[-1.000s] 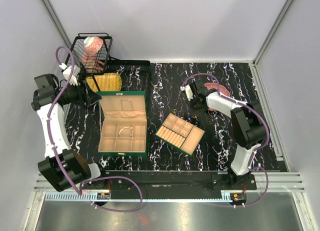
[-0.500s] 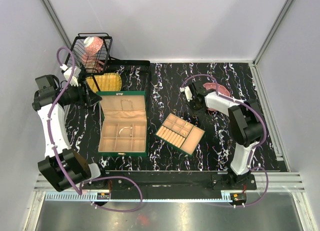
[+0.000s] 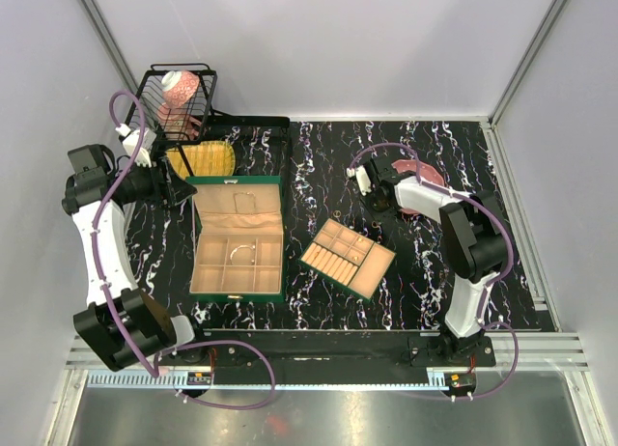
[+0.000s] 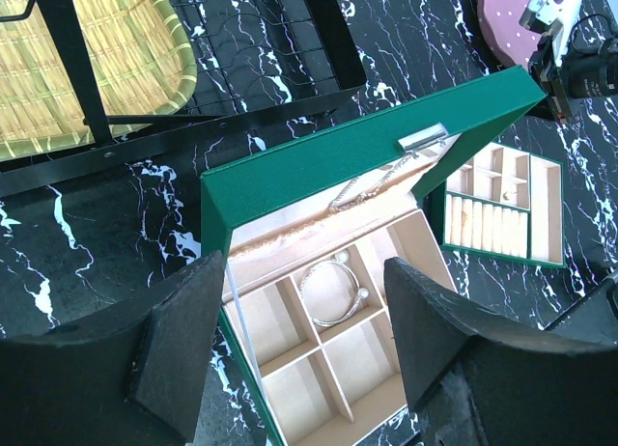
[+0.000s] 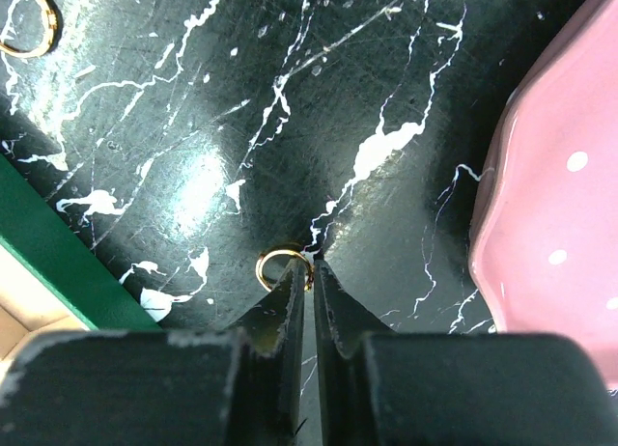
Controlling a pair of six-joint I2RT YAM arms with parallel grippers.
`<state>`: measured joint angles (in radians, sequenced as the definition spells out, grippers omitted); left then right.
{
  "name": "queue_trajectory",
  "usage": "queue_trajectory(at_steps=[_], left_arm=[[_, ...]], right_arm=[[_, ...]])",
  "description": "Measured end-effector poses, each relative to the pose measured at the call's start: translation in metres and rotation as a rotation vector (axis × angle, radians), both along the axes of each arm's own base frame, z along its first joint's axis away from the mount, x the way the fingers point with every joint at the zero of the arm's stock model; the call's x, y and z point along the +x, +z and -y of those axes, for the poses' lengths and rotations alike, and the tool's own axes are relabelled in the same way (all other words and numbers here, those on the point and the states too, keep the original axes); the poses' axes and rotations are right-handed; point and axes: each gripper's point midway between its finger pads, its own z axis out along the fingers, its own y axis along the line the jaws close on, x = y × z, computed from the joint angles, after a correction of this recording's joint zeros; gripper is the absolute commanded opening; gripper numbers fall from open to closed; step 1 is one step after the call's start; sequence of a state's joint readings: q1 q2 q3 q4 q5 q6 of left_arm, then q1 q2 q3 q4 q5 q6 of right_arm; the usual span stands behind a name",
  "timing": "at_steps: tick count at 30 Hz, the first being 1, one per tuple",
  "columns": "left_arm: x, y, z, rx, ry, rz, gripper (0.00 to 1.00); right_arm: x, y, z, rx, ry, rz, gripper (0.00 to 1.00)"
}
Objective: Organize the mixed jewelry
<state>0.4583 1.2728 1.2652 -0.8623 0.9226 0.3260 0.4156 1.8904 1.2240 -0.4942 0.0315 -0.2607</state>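
My right gripper is down on the black marble table just left of the pink dotted plate, shut on the edge of a small gold hoop. A second gold hoop lies on the table at the upper left. In the top view this gripper sits beside the plate. My left gripper is open and empty above the open green box. One beige compartment of the box holds a silver bangle, and a chain hangs in the lid.
A green insert tray with beige compartments lies between the box and the plate. A black wire basket and a bamboo dish stand at the back left. The tray's green edge is close to the right gripper.
The right gripper has stayed in place beside the pink plate. The left arm has not moved.
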Motion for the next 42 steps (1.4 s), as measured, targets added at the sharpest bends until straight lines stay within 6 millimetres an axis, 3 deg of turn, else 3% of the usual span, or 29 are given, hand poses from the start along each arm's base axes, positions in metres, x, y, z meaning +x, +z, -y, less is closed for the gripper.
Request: queue_trajectory(at_steps=[3,11,15,19,24,29,34,42], left_arm=[[-0.001,0.002,0.000,0.007,-0.002,0.010,0.70],[-0.005,0.009,0.002,0.026,-0.008,0.041,0.71],[-0.007,0.014,0.013,0.025,-0.042,0.056,0.70],[-0.015,0.020,0.054,0.032,-0.170,0.073,0.70],[-0.045,0.031,0.135,0.035,-0.426,0.107,0.70],[-0.063,0.043,0.188,0.039,-0.584,0.157,0.69],[-0.071,0.040,0.233,0.109,-0.702,0.231,0.67],[-0.091,0.011,0.292,0.414,-0.856,0.541,0.65]], right_arm=[[0.000,0.000,0.000,0.000,0.000,0.001,0.00],[0.001,0.003,-0.001,0.004,-0.001,-0.003,0.00],[0.002,0.013,-0.004,0.017,0.001,0.000,0.00],[0.012,0.052,-0.012,0.063,0.011,0.049,0.00],[0.033,0.131,-0.032,0.173,0.033,0.184,0.00],[0.028,0.195,-0.054,0.324,0.095,0.228,0.00],[0.008,0.222,-0.076,0.453,0.171,0.166,0.00],[-0.033,0.237,-0.093,0.575,0.253,0.002,0.00]])
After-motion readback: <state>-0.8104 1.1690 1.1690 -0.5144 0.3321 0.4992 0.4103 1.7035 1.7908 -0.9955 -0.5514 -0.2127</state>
